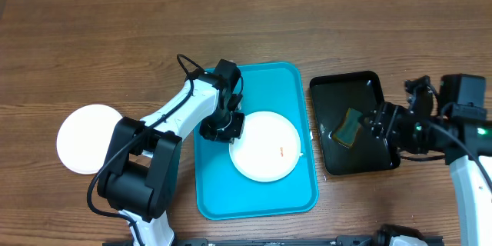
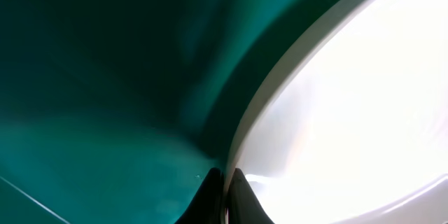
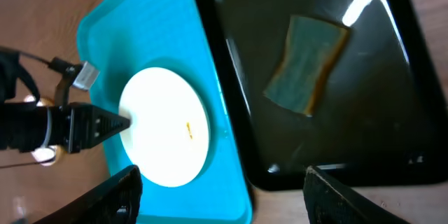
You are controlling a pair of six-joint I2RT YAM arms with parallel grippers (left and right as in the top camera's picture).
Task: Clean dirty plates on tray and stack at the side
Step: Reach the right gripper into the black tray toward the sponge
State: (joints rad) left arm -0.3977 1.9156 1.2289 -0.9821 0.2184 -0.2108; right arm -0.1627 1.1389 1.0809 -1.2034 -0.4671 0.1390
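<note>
1. Wood-grain table (image 1: 92, 38) is carrying the turquoise tray (image 1: 261, 200) at its middle. One white plate (image 1: 265, 146) is lying flat on that tray, with an orange speck (image 1: 281, 151) showing right of its centre.
2. The left gripper (image 2: 225, 196) is pinching this plate's left rim. In the left wrist view its fingertips are pressed together on the thin edge, with the tray floor just beside them.
3. The left arm is reaching in from the near edge, its forearm angling up and right and its wrist bending back down toward the plate.
4. The right gripper (image 1: 369, 123) is hovering over the black tray (image 1: 369, 84) with its jaws spread wide and empty. It is just beside the sponge (image 3: 308, 63) lying there.
5. The step in hand is probably steadying the plate while the sponge is fetched. Doing it well means holding the rim firmly without tipping the plate, and straddling the sponge squarely across its narrow width before closing.
6. A second white plate (image 1: 84, 138) is lying on bare wood well left of the tray, likely marking the stacking spot.
</note>
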